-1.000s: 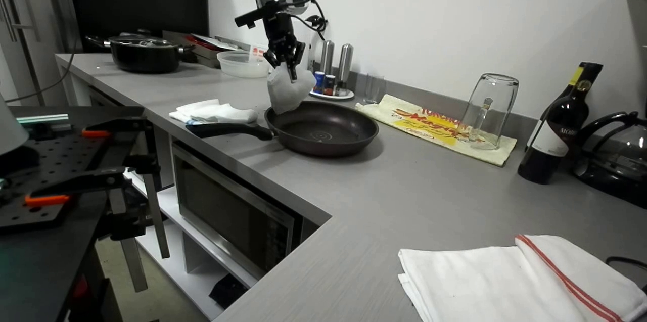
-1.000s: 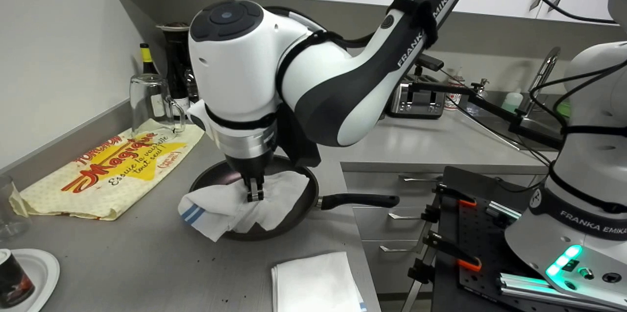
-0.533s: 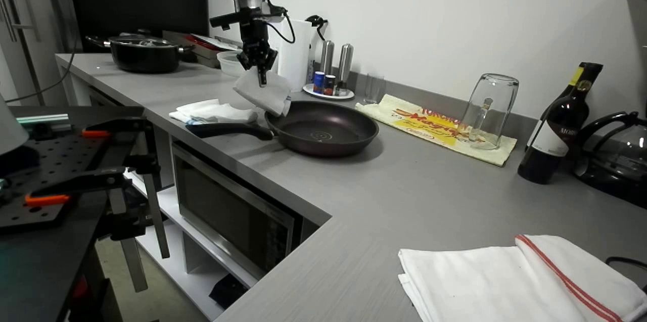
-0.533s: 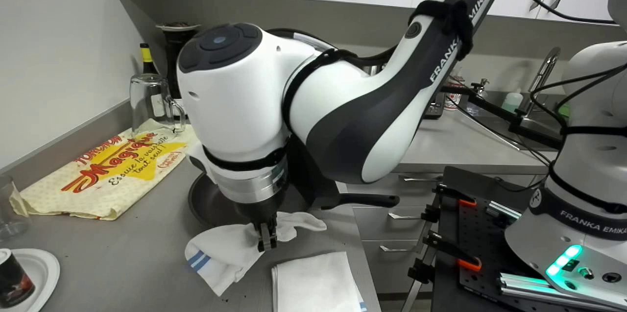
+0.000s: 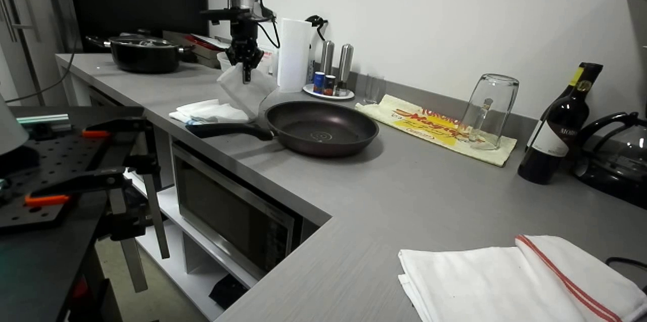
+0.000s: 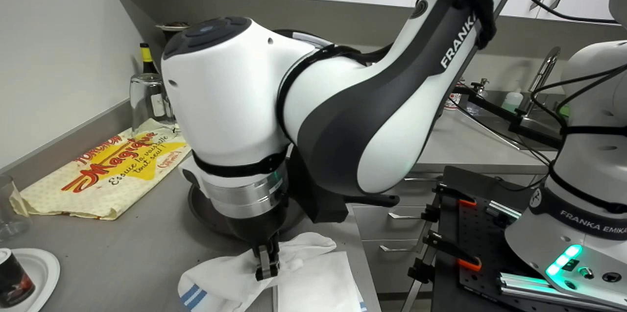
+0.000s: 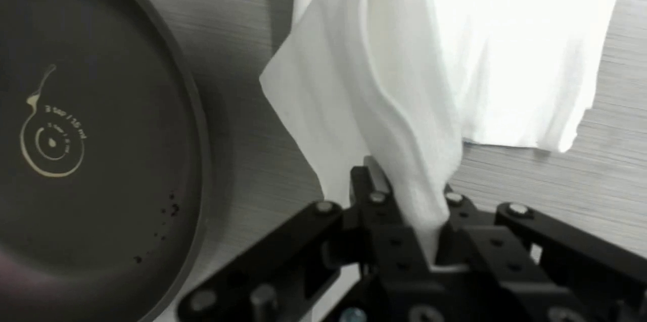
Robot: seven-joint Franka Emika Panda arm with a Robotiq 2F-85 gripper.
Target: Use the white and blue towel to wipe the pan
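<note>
Pan [image 7: 111,125] (dark specks [image 7: 175,209] inside)

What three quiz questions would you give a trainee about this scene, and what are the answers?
1. What are the black metal fingers gripping?
2. True or false: dark specks show inside the round dark frying pan.
3. What stands on the pale-yellow cloth with red lettering: (a) a black cooking pot, (b) a clear glass mug, (c) a white paper roll?

Key:
1. The white cloth towel with blue stripes.
2. True, as the wrist view shows.
3. (b).
</note>
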